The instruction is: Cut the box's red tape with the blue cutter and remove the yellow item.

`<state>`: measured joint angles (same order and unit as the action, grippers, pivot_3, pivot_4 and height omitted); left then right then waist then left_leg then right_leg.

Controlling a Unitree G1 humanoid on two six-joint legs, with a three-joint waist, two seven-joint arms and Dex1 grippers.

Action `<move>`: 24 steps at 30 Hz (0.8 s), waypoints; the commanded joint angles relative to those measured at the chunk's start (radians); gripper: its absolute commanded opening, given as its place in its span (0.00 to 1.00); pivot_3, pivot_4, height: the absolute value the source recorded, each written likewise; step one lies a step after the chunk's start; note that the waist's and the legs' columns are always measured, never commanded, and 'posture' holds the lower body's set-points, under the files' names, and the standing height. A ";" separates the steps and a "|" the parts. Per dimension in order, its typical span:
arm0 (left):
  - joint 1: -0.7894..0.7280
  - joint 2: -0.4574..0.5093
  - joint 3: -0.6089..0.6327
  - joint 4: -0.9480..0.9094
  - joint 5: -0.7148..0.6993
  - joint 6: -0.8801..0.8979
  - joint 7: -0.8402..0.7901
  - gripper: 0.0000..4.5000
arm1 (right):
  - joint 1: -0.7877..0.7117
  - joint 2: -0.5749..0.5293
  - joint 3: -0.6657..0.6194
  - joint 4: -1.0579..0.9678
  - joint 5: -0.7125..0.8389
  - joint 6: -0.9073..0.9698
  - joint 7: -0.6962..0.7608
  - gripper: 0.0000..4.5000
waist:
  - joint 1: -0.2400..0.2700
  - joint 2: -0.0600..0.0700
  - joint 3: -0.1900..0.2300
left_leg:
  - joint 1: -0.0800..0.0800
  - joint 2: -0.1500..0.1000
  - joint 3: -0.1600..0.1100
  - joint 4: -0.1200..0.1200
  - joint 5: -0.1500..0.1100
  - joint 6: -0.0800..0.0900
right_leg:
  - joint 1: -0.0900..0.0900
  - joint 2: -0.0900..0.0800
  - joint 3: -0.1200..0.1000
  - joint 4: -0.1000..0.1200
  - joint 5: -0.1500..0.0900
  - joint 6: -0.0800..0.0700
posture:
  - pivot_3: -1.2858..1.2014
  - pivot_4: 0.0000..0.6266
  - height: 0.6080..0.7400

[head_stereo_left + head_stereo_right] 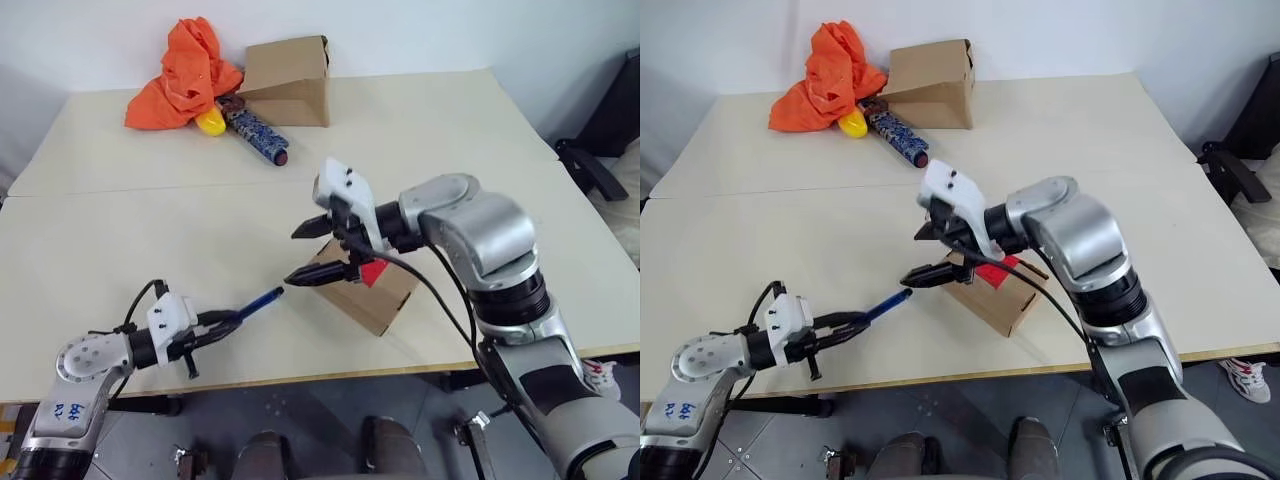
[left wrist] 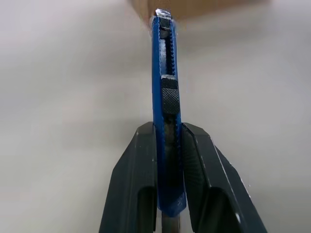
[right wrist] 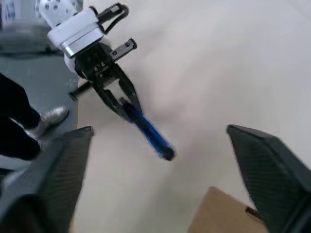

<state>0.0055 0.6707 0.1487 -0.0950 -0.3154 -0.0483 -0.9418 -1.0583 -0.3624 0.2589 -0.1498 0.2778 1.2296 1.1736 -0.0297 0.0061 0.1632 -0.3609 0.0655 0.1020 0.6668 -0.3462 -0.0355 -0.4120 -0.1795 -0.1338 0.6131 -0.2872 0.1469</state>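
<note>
Left gripper (image 1: 222,322) clamps blue cutter (image 1: 262,299), tip towards box (image 1: 370,290). Right gripper (image 1: 312,252) wide apart, empty, above box; red tape (image 1: 372,272) partly hidden, apparently uncut.

no legible text or labels anywhere

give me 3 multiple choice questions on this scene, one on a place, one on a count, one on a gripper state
1. Where is the orange cloth?
A. far side of the table
B. under the small box
C. in the right gripper

2. How many cardboard boxes are on the table?
A. one
B. two
C. four

3. What is the left gripper doing?
A. open, empty
B. shut on the cutter
C. shut on the cloth

Answers:
1 A, it lies by the larger box.
2 B, that one and the small box.
3 B, its fingers clamp the blue handle.
</note>
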 commanded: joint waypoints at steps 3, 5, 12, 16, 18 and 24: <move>-0.082 -0.059 -0.004 0.004 0.034 -0.119 0.056 0.09 | -0.088 0.017 -0.036 0.093 0.126 0.189 -0.044 0.99 | -0.003 -0.002 0.001 | -0.002 0.000 0.000 0.000 0.000 0.000 | -0.001 0.000 -0.001 -0.002 0.000 0.001 | 0.52 0.24 1.00; -0.108 -0.074 -0.016 0.015 0.069 -0.159 0.077 0.09 | -0.114 0.025 -0.023 0.137 0.145 0.230 -0.070 0.99 | -0.007 -0.002 0.001 | -0.005 0.000 0.000 0.000 0.000 0.000 | -0.003 0.000 -0.001 -0.002 0.001 0.001 | 0.52 0.24 1.00; -0.203 -0.148 -0.056 0.047 0.167 -0.272 0.176 0.09 | -0.207 0.089 0.004 0.340 0.163 0.234 -0.149 0.99 | -0.019 -0.003 0.001 | -0.007 0.000 -0.001 0.001 0.000 0.000 | -0.003 0.000 -0.003 -0.003 0.001 0.002 | 0.52 0.24 1.00; -0.213 -0.173 -0.067 0.031 0.167 -0.272 0.199 0.09 | -0.220 0.108 0.032 0.392 0.168 0.205 -0.159 0.99 | -0.026 -0.003 0.001 | -0.008 0.000 -0.002 0.000 0.000 0.000 | -0.003 0.000 -0.003 -0.003 0.001 0.003 | 0.52 0.24 1.00; -0.212 -0.175 -0.062 0.025 0.161 -0.261 0.207 0.09 | -0.224 0.103 0.038 0.404 0.164 0.179 -0.161 0.99 | -0.026 -0.004 0.001 | -0.008 0.000 -0.002 0.001 0.000 0.000 | -0.003 0.000 -0.004 -0.003 0.001 0.003 | 0.52 0.24 1.00; -0.173 -0.152 -0.048 0.021 0.135 -0.258 0.193 0.09 | -0.271 0.070 -0.013 0.475 0.170 0.118 -0.156 0.99 | -0.027 -0.004 0.001 | -0.008 0.000 -0.003 0.001 0.000 0.000 | -0.003 0.000 -0.004 -0.003 0.002 0.003 | 0.52 0.24 1.00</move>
<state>-0.1763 0.5055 0.0787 -0.0341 -0.1544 -0.2965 -0.7452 -1.2906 -0.2818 0.2928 0.3251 0.4309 1.3759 1.0148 -0.0565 0.0021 0.1646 -0.3691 0.0653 0.0991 0.6674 -0.3461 -0.0356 -0.4152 -0.1794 -0.1378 0.6100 -0.2858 0.1497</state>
